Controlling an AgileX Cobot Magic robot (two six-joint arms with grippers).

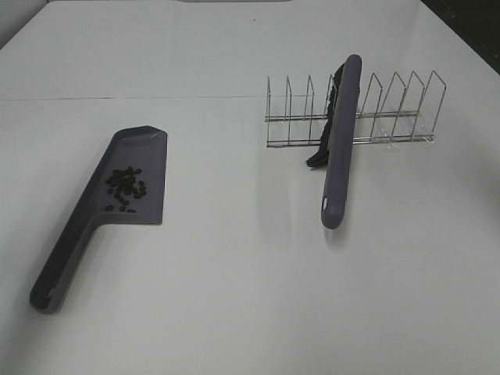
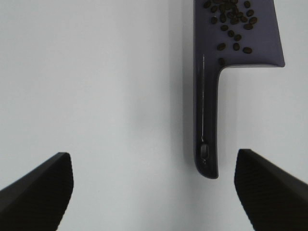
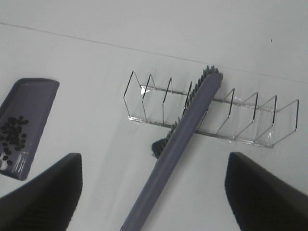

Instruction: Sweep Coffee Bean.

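Observation:
The coffee beans lie in a loose cluster on the blade of a purple dustpan, which lies flat on the white table at the left. They also show in the left wrist view and the right wrist view. A purple brush leans in a wire rack, with its handle end on the table. My left gripper is open and empty, above the dustpan's handle. My right gripper is open and empty, above the brush. Neither gripper shows in the exterior view.
The wire rack has several upright dividers and stands at the back right. A seam runs across the white table behind the dustpan.

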